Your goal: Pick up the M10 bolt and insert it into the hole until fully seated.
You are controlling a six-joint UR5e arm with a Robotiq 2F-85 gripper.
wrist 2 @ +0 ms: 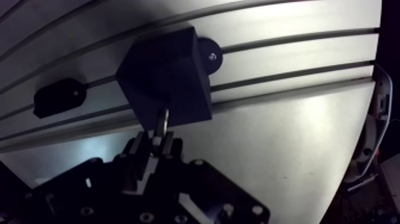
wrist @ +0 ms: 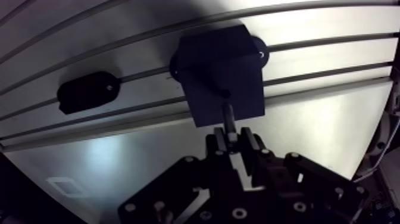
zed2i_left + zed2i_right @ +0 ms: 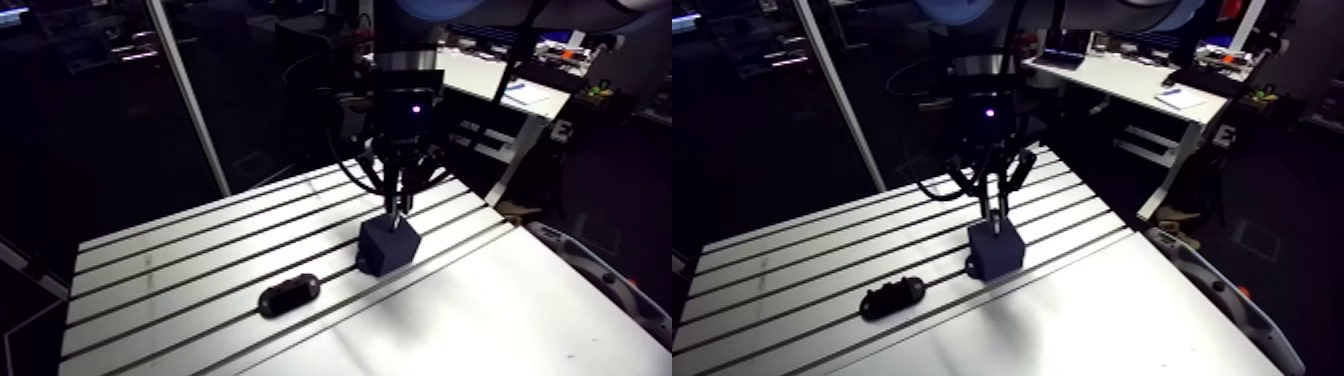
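Note:
A dark cube block [image 2: 220,71] stands on the slotted table [image 2: 309,125], with round mounting tabs on two sides. My gripper [image 2: 230,136] hangs right above it, fingers shut on the M10 bolt [image 2: 227,114]. The bolt's shank points down at the block's top face, its tip just short of the hole there; the hole itself shows as a dark spot. In the arm view the gripper [image 3: 399,212] comes straight down onto the block [image 3: 388,246].
A dark oval holder [image 3: 289,295] lies on a table slot, beside the block on its left in the arm view. The table's right edge [image 3: 560,250] runs close by, with a grey curved part beyond it.

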